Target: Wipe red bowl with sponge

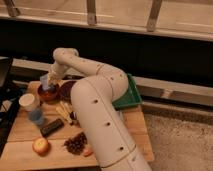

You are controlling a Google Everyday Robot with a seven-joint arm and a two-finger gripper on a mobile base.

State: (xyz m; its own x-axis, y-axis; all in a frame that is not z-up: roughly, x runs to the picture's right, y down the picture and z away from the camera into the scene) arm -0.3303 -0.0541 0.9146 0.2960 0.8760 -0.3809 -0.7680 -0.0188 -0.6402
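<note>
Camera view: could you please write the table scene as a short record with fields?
end effector: over the red bowl, at the back left of the table
sponge: light blue, at the end effector's tip
red bowl: on the table, beside the dark bowl
white cup: left of the red bowl, nearer the camera
green tray: at the right of the table

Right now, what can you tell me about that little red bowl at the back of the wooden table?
The red bowl is small, round and shallow, brownish red, upright on the wooden table near its far edge. A darker maroon bowl sits close beside it, a white cup just nearer the camera. The end effector hangs right over it with the light-blue sponge at its tip, hiding the back rim.
</note>
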